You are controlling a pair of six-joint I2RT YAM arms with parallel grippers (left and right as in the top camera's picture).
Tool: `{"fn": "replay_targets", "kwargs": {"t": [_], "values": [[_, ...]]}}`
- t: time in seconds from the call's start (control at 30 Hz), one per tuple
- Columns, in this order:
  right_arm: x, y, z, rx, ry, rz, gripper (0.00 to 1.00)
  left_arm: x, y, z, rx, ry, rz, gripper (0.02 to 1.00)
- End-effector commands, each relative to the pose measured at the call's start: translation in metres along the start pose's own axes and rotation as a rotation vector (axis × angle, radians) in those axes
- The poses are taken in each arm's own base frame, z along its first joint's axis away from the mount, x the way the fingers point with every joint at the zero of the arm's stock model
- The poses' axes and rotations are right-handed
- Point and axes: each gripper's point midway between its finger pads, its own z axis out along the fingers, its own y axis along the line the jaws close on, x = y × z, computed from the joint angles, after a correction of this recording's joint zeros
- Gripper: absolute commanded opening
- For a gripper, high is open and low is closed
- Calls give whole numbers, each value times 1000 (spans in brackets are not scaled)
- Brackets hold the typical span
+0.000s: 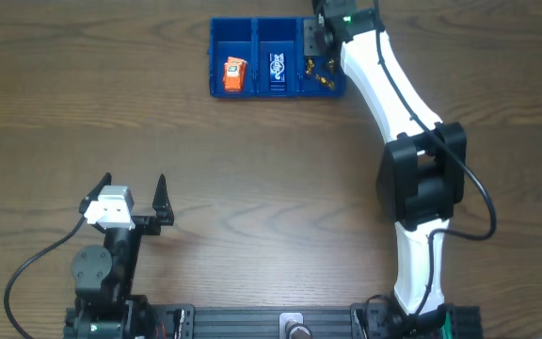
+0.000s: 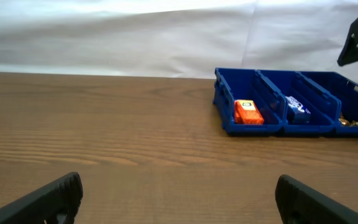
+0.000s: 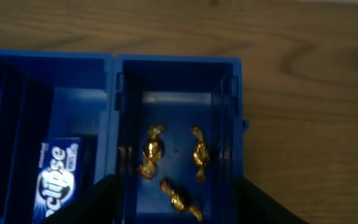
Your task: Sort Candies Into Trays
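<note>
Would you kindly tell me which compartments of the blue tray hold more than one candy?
The end compartment, which holds three gold-wrapped candies, and the one at the far end, which holds two orange candies. The middle one holds a blue pack.

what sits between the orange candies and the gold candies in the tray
A blue pack, lying in the middle compartment of the tray; the top view shows it.

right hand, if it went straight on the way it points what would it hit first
Likely the gold foil-wrapped candies in the blue plastic tray's end compartment, right below the open right hand.
</note>
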Motion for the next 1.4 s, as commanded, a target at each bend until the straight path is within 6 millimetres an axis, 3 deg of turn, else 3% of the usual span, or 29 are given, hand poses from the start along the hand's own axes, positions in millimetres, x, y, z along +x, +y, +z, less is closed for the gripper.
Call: {"fn": "replay_targets", "kwargs": {"t": [0.03, 0.17, 0.3, 0.4, 0.5, 0.7, 0.93, 1.1, 1.4], "values": [[-33, 4, -114, -8, -216, -62, 647, 16, -1, 1, 11, 49, 11, 998], [-24, -15, -182, -5, -315, -77, 684, 16, -1, 1, 11, 49, 11, 998], [7, -52, -244, 43, -394, -42, 717, 16, -1, 1, 11, 49, 11, 998], [42, -79, -270, 57, -426, -11, 790, 16, -1, 1, 11, 49, 11, 996], [84, -102, -282, 49, -442, 21, 1000, 16, -1, 1, 11, 49, 11, 998], [160, -112, -274, -55, -469, 94, 1000, 16, -1, 1, 11, 49, 11, 998], [223, -128, -227, -36, -531, 179, 1000, 16, -1, 1, 11, 49, 11, 998], [226, -118, -217, -115, -642, 174, 998, 16, -1, 1, 11, 49, 11, 998], [217, -128, -225, -76, -883, 139, 1000, 16, -1, 1, 11, 49, 11, 998]]}}
